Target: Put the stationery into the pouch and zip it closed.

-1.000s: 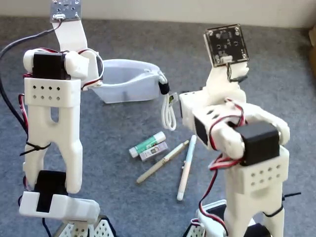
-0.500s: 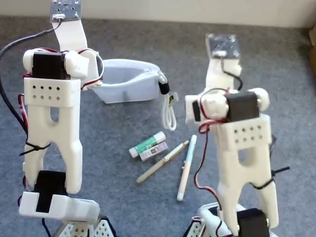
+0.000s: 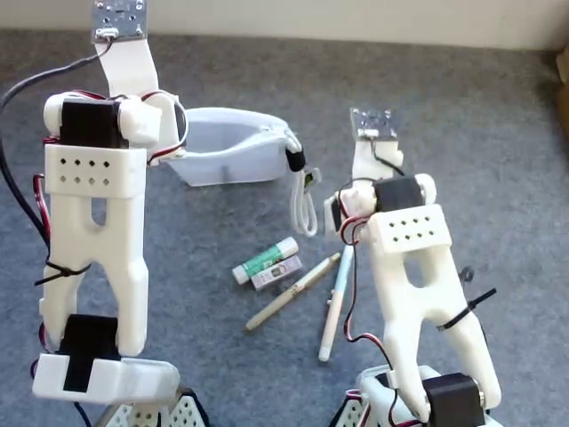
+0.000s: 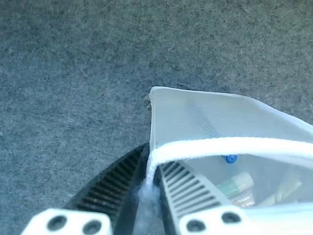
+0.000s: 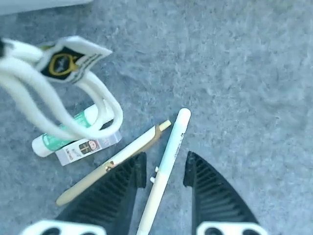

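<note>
Pinches translucent mesh pouch [image 4: 210, 117] by its white rim in closed left gripper [image 4: 151, 164]. Holds right gripper [image 5: 165, 164] spread, empty, astride slim pale-blue pen [image 5: 172, 139]. Leaves beige pen [image 5: 115, 165], green-white glue stick [image 5: 73, 129], and small labelled block [image 5: 88, 147] outside pouch on grey carpet [image 3: 498, 133].

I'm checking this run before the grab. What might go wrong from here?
The open right end effector straddles the white pen, with the beige pen close beside it; closing may pinch both or flick one away. The cord loop lies nearby and might snag. The left end effector grips only a rim corner of the pouch, which may slip.
</note>
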`<control>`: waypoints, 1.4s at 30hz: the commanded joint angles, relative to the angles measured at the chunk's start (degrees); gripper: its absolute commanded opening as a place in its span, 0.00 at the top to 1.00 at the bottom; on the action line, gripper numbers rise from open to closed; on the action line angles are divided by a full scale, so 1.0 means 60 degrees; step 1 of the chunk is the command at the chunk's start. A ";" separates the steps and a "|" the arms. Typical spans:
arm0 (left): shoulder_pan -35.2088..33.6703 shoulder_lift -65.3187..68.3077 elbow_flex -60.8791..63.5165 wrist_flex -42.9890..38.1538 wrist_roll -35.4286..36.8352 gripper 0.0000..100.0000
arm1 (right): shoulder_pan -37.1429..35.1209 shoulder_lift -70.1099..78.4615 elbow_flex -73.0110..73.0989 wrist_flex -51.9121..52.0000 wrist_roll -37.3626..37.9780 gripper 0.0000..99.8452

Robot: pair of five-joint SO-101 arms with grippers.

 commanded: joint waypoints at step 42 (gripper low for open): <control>0.0110 0.0154 0.0168 -0.0176 0.0073 0.99 | 0.0945 0.5223 -0.0652 -0.2630 -0.0967 0.87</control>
